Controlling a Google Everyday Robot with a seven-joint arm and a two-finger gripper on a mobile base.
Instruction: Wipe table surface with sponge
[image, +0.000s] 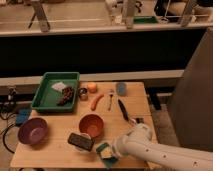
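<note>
Nearest the camera, one white, smooth, rounded arm enters from 4 o'clock; its pincer (114, 149) sits low at the counter's front edge. Whether its fingers are parted or closed cannot be told. One sponge (105, 151), a flat rectangular pad, teal-green with a pale yellow part, is right at the pincer. Just beside it at 10 o'clock lies one black rectangular block (80, 141). The counter is pale wood with plank grain.

Mid-counter: one round orange bowl (91, 125) and, at 9 o'clock, one round purple bowl (33, 131).

Farther back: one orange carrot (97, 101), one fork (110, 98), one dark slim utensil (123, 109), one small blue cup (121, 88). At 11 o'clock, one green plastic tray (42, 103), rectangular, containing a white cloth piece (58, 86).
</note>
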